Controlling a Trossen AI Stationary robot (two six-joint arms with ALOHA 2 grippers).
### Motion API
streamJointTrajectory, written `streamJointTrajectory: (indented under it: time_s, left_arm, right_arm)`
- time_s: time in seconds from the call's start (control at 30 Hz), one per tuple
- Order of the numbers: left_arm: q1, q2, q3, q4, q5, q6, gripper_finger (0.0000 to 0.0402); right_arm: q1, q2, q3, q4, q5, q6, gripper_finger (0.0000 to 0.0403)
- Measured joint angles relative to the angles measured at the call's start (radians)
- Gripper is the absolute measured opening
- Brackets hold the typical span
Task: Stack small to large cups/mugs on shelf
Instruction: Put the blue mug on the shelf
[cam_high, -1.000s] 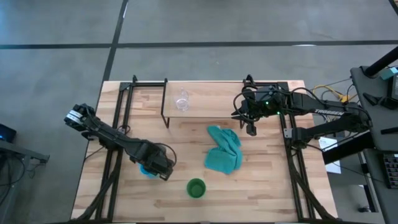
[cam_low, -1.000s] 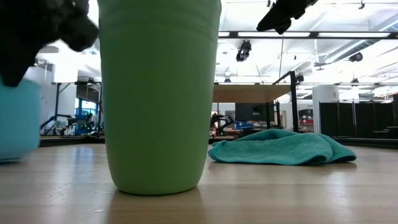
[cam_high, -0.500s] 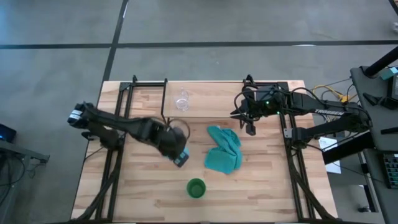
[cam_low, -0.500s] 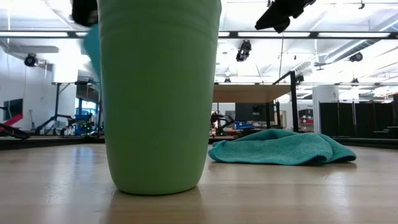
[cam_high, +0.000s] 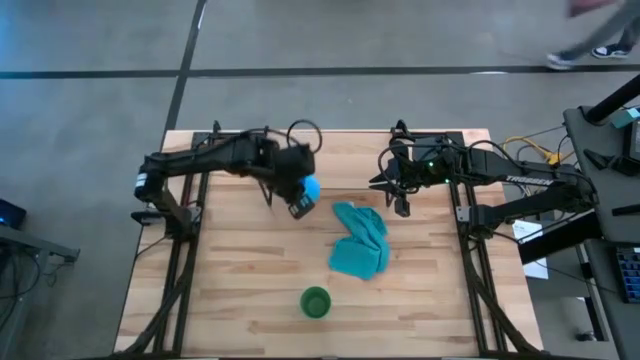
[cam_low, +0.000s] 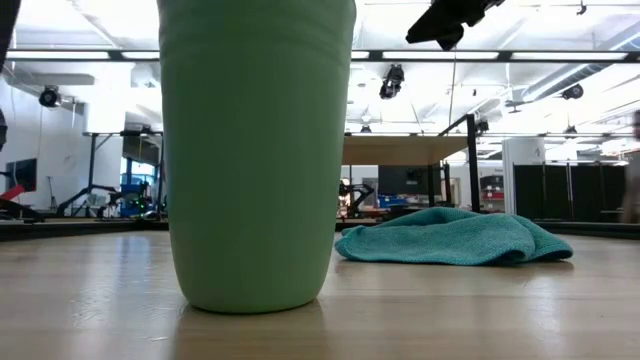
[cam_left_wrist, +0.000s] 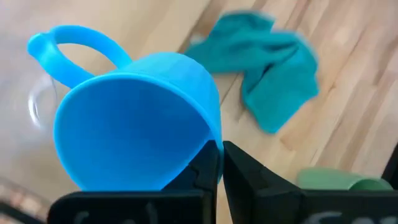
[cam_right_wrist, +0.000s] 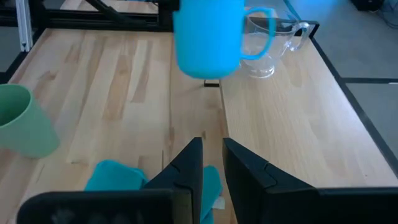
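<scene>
High view puts the left hand (cam_high: 297, 200) up by the shelf (cam_high: 340, 160), clenched on the blue mug (cam_high: 308, 186); half a second ago it was mid-tabletop, and a second ago down at the near left with the mug low. So the mug has been lifted and carried most of the way across. In the right wrist view the mug hangs in the air just in front of the glass cup (cam_right_wrist: 264, 46), which stands on the shelf board (handle turned toward the glass). That suggests the placing step is close: the mug looks ready to go down over or beside the glass. The green cup (cam_high: 316, 302) has not moved from the near tabletop (cam_high: 230, 300), nor has the teal cloth (cam_high: 360, 242). The right hand (cam_high: 401, 208) waits above the shelf's right end, fingers nearly together and empty.
</scene>
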Motion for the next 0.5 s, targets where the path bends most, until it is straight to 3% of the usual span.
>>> streamJointTrajectory:
  time_s: [0.3,0.5]
  left_arm:
    - [0.019,0.149,0.283,-0.017,0.003,0.142,0.0]
    - [0.046,0.241,0.366,-0.09,0.006,0.2,0.0]
  right_arm:
    - [0.0,0.0,0.0,0.001,0.002,0.0,0.0057]
    - [0.0,0.0,0.0,0.003,0.037,0.0,0.0057]
